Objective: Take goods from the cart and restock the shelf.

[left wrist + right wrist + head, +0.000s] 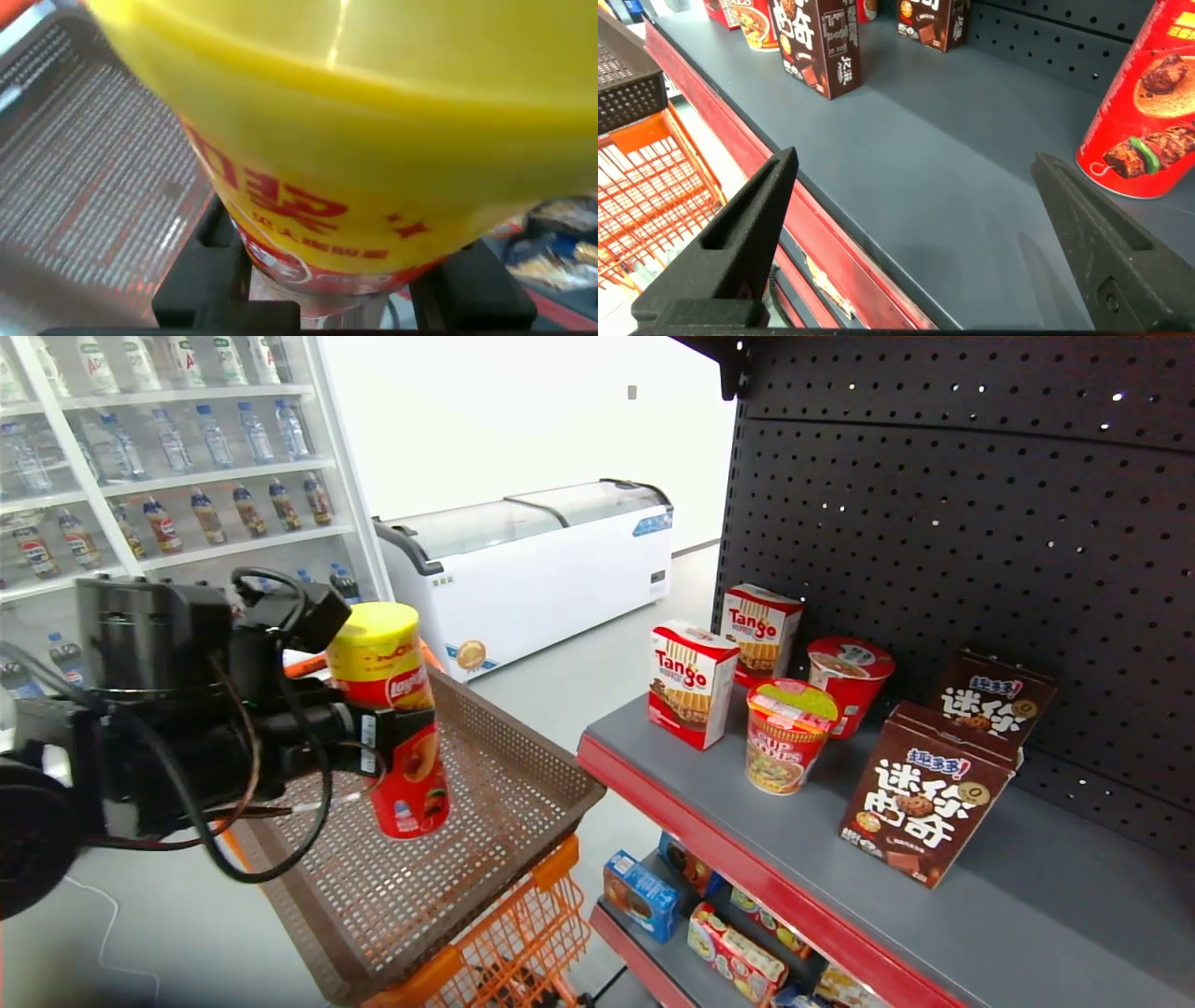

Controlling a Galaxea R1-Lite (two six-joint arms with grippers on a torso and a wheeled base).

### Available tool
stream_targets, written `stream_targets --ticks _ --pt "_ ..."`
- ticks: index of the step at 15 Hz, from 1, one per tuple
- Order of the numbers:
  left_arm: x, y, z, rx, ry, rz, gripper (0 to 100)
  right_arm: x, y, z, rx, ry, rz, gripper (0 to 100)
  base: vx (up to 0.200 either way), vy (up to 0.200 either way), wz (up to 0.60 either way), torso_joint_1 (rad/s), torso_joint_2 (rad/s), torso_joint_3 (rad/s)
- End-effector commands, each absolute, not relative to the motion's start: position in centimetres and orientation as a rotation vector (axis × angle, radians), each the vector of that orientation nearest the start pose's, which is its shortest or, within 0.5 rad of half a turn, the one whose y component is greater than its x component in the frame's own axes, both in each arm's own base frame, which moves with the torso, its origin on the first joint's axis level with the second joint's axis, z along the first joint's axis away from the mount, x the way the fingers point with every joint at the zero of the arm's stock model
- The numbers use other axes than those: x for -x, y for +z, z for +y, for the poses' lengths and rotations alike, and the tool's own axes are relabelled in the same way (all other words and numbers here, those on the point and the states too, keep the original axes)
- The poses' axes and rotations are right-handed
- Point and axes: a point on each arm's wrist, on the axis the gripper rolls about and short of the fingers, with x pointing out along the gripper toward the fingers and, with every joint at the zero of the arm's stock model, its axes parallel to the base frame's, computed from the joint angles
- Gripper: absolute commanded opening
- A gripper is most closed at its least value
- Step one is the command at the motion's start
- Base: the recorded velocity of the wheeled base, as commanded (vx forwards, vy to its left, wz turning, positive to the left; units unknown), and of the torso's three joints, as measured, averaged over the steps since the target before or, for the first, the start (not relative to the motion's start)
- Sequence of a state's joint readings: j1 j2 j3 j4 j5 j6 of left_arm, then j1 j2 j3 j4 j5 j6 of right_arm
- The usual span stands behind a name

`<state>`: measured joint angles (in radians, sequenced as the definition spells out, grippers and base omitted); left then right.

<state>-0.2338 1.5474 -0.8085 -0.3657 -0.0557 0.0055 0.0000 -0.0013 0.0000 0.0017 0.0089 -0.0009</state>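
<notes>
The left arm extends level over the cart, with its wrist horizontal and the left claw [392,747] pointing sideways toward the shelf [709,803]. The left claw is clamped on the chip can [381,663], a red tube with a yellow lid, and grips it at mid-height with one finger on each side of the body. The can is upright with a slight tilt and is held over the cart's brown perforated tray [504,775], above the orange wire basket [523,943]. In the left wrist view, the yellow lid is closest to the camera. The right claw [915,161] hangs above a bare grey part of the shelf, near its red front edge. Its two fingers are spread wide with nothing between them. A second red can [1148,103] stands upright on the shelf near the pegboard back. Two wafer boxes [691,683], two noodle cups [786,735] and two brown cookie boxes [924,803] stand in pairs, front to back, along the shelf. More packets [639,894] lie on the lower shelf.
</notes>
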Motion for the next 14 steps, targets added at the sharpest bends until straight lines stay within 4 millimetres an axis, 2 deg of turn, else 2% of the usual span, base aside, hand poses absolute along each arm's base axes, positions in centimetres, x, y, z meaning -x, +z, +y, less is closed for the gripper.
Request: stream_targets --ticks 1,2,4,5,6,8,11,14 --pt "-19.3 22.3 -3.6 0.009 -0.259 0.343 0 2.3 7.5 0.0 0.002 0.009 0.002 100 0.000 0.000 0.00 0.000 0.00 0.000" --pt "-16.8 22.2 -3.1 0.007 -0.274 0.338 0 2.3 7.5 0.0 0.002 0.009 0.002 100 0.000 0.000 0.00 0.000 0.00 0.000" --pt "-13.9 21.9 -2.2 0.024 -0.299 0.301 0 2.3 7.5 0.0 0.002 0.009 0.002 100 0.000 0.000 0.00 0.000 0.00 0.000" --pt "-13.2 21.4 -1.8 0.023 -0.286 0.298 0 2.3 7.5 0.0 0.002 0.009 0.002 100 0.000 0.000 0.00 0.000 0.00 0.000" --pt "-11.9 20.2 -0.7 -0.017 -0.227 0.304 0 2.3 7.5 0.0 0.002 0.009 0.002 100 0.000 0.000 0.00 0.000 0.00 0.000" --pt "-11.3 19.1 -0.6 -0.045 -0.224 0.321 0 2.3 7.5 0.0 0.002 0.009 0.002 100 0.000 0.000 0.00 0.000 0.00 0.000" --pt "-10.8 19.8 -0.8 -0.048 -0.237 0.266 0 2.3 7.5 0.0 0.002 0.009 0.002 100 0.000 0.000 0.00 0.000 0.00 0.000" --pt "-10.6 19.4 -0.9 -0.052 -0.251 0.281 0 2.3 7.5 0.0 0.002 0.009 0.002 100 0.000 0.000 0.00 0.000 0.00 0.000"
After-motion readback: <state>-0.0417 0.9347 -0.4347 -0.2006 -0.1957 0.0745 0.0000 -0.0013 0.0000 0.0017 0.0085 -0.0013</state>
